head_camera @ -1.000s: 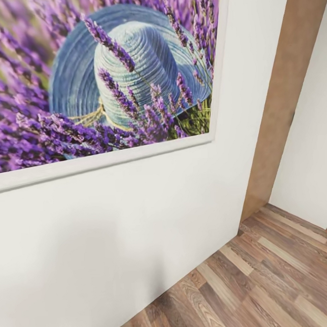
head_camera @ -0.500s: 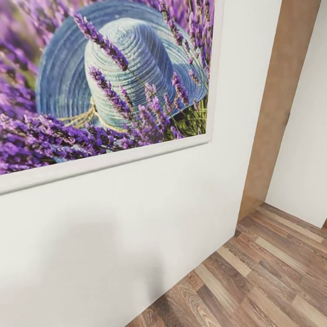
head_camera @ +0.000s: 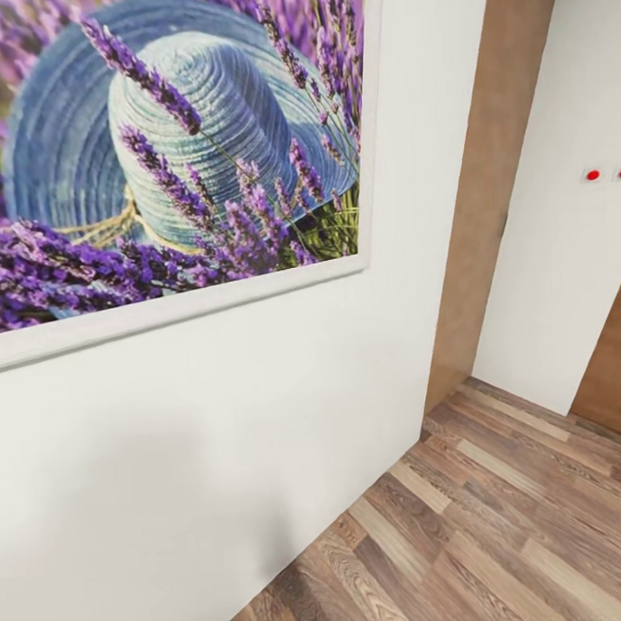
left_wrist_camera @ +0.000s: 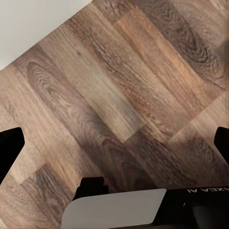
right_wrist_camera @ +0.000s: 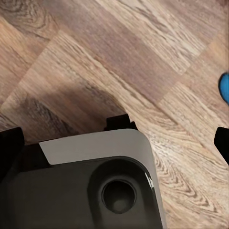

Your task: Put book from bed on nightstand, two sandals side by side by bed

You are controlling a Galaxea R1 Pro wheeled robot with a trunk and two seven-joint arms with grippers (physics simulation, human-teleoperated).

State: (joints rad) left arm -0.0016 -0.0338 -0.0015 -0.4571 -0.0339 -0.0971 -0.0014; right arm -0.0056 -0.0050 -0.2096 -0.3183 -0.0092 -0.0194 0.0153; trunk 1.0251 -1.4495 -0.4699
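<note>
Head view: framed lavender-and-hat picture upper left on white wall; wood-plank floor lower right. Blue sliver, possibly a sandal, at right edge of right wrist view. Left pincer and right pincer both spread wide, holding nothing.
</note>
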